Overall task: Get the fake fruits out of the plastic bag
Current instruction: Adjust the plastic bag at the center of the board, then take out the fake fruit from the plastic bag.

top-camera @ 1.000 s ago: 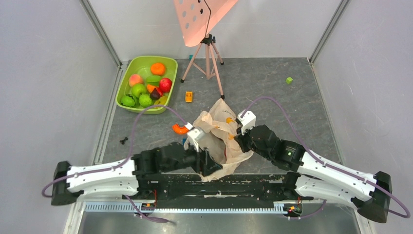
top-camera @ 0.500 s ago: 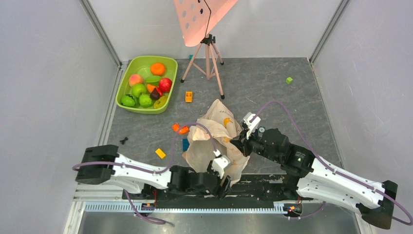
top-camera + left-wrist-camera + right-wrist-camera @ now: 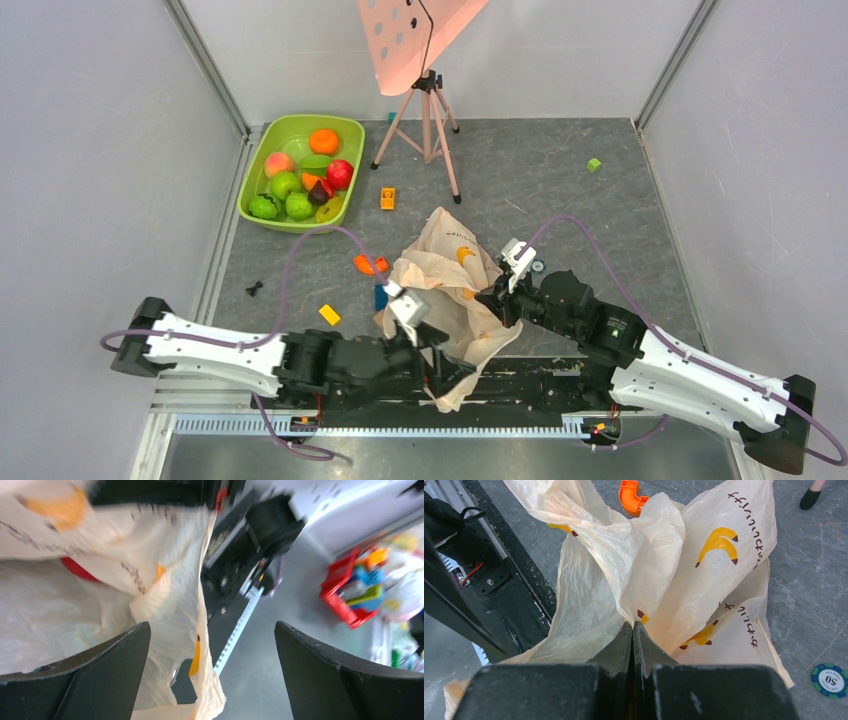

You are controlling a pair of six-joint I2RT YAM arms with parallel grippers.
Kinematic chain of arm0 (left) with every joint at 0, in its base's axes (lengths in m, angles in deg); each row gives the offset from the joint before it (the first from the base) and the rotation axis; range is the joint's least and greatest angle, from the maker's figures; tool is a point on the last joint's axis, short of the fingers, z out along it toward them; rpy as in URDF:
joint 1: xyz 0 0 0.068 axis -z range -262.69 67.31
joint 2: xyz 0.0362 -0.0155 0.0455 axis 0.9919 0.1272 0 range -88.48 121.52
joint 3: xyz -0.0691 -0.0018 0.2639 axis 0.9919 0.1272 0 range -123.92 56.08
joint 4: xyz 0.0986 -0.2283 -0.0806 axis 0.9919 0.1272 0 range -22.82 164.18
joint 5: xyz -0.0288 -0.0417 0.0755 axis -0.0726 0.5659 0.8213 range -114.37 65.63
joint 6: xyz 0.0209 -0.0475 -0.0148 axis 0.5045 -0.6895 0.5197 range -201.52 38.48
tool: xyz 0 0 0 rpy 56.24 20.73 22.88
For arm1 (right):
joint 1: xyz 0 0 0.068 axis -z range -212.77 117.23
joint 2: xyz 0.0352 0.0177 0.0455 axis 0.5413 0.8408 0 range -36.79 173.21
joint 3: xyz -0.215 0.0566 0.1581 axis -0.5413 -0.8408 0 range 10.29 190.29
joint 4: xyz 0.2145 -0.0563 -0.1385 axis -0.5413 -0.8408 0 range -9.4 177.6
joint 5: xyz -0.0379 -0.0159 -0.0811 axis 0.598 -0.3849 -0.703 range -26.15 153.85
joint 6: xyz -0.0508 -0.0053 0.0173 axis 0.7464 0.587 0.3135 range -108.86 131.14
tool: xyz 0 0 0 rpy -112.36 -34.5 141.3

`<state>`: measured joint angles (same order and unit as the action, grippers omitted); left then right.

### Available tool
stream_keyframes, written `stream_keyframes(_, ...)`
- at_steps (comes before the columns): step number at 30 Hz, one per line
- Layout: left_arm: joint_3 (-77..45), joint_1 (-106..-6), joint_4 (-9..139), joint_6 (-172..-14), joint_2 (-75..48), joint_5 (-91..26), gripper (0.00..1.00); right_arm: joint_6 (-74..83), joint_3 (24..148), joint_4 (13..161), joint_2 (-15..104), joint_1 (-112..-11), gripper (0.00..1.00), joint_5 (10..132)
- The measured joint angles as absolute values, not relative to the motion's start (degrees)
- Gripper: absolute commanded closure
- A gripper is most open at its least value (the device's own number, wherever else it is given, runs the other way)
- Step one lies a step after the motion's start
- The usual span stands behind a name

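Pinching the plastic bag, the right claw is shown clenched; the left claw, released, is set astride loose film. Tearing or slippage is risked under pull.

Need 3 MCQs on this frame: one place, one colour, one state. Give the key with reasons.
1. Where does the green tub sit?
A) near right corner
B) far left corner
C) near edge, middle

2. What colour are the banana prints on the plastic bag?
A) blue
B) green
C) yellow-orange

3. What state is the right gripper in?
A) shut on the plastic bag
B) wide open
C) resting in the tub

Key:
1 B: the top view shows it by the far left wall.
2 C: the right wrist view shows them yellow-orange with dark tips.
3 A: its fingers meet, with a fold of bag pinched between them.
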<state>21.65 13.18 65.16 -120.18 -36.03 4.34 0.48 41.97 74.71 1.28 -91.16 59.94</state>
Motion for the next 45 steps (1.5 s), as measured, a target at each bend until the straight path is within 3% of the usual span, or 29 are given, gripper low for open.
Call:
stream_keyframes(6, 22.74, 11.00, 69.25, -118.98, -47.26, 11.31, 0.07, 0.35, 41.92, 74.95, 0.62, -91.16, 1.00, 59.25)
stream_keyframes(13, 30.98, -0.32, 68.09, -120.75, -39.61, 8.12, 0.16, -0.56, 41.95, 75.15, -0.03, -91.16, 1.00, 58.00)
stream_keyframes(19, 32.07, -2.53, 65.21, -120.75, -29.54, 6.65, 0.14, -0.59, 41.92, 75.61, -2.20, -91.16, 1.00, 64.25)
stream_keyframes(28, 31.57, -2.58, 59.50, -120.68, -22.70, 10.30, 0.04, -1.79, 37.20, 82.30, -8.60, -91.16, 1.00, 79.64)
stream_keyframes(37, 32.40, -2.60, 50.78, -118.82, -20.03, 17.17, 0.00, -2.86, 36.33, 83.30, -9.54, -91.16, 1.00, 79.59)
stream_keyframes(45, 23.96, -2.60, 50.28, -117.82, -10.61, 18.87, 0.04, -2.18, 42.58, 84.11, -3.01, -91.16, 1.00, 78.44)
